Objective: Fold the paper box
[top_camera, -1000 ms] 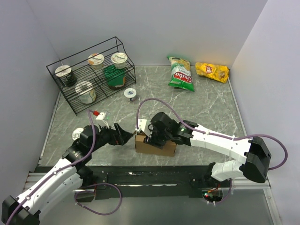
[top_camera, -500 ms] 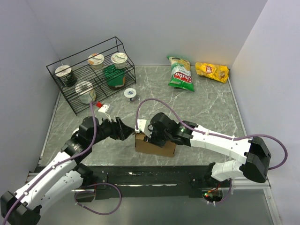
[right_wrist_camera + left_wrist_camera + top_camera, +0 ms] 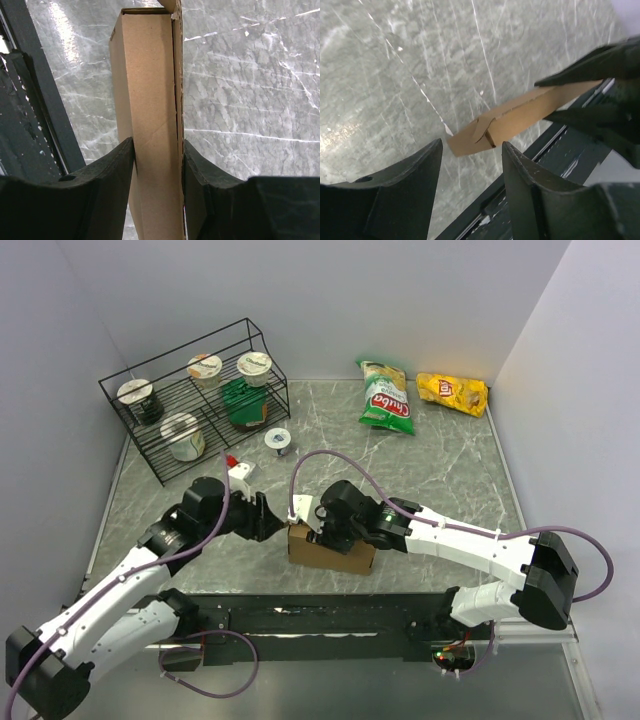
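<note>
The right gripper (image 3: 157, 150) has its two black fingers (image 3: 107, 185) pressed against opposite sides of the paper box (image 3: 147, 90), a narrow brown cardboard block with a small flap (image 3: 173, 6) at its far end. Under it is the grey marbled table (image 3: 250, 90), bordered on the left by a dark rail (image 3: 45, 100) along the table's edge.

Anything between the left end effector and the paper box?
Nothing visible: the left end effector, jaws apart, faces the paper box with only bare table between; the right end effector grips its sides.
</note>
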`<state>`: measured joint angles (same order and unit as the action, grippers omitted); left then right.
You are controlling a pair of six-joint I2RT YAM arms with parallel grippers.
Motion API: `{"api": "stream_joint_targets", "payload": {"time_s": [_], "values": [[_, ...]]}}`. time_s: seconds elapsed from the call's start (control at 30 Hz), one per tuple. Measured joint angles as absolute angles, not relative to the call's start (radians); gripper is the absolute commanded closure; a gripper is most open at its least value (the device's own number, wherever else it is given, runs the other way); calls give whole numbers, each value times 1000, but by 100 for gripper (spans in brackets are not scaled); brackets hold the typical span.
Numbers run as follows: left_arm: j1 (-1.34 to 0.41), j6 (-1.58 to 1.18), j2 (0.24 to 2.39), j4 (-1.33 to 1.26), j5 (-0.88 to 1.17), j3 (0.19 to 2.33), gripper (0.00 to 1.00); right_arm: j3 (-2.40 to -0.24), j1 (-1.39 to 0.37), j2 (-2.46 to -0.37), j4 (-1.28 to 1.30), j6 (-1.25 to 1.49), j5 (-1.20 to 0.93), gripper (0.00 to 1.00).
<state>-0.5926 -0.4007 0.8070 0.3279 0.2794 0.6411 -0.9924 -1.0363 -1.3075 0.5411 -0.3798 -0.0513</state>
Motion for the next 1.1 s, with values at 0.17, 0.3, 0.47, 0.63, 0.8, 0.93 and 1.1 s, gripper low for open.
{"api": "stream_joint_targets", "payload": {"time_s": [0.17, 0.3, 0.47, 0.63, 0.8, 0.93, 1.1], "values": [[-601, -348, 856, 353, 319, 657, 47, -992, -1036, -1308, 541, -380, -52, 56], [-606, -313, 899, 365, 333, 692, 53, -992, -1037, -1308, 541, -380, -52, 56], [-611, -290, 944, 364, 344, 711, 62, -992, -1039, -1307, 541, -379, -52, 56], [-614, -273, 966, 364, 343, 721, 67, -992, -1042, -1307, 541, -380, -52, 57], [-616, -271, 972, 358, 344, 728, 69, -992, -1044, -1307, 541, -380, -51, 56], [-619, -267, 1001, 356, 352, 738, 71, -992, -1045, -1308, 541, -380, -49, 57], [-624, -263, 1016, 356, 359, 739, 73, -992, -1045, -1307, 541, -380, -49, 57]]}}
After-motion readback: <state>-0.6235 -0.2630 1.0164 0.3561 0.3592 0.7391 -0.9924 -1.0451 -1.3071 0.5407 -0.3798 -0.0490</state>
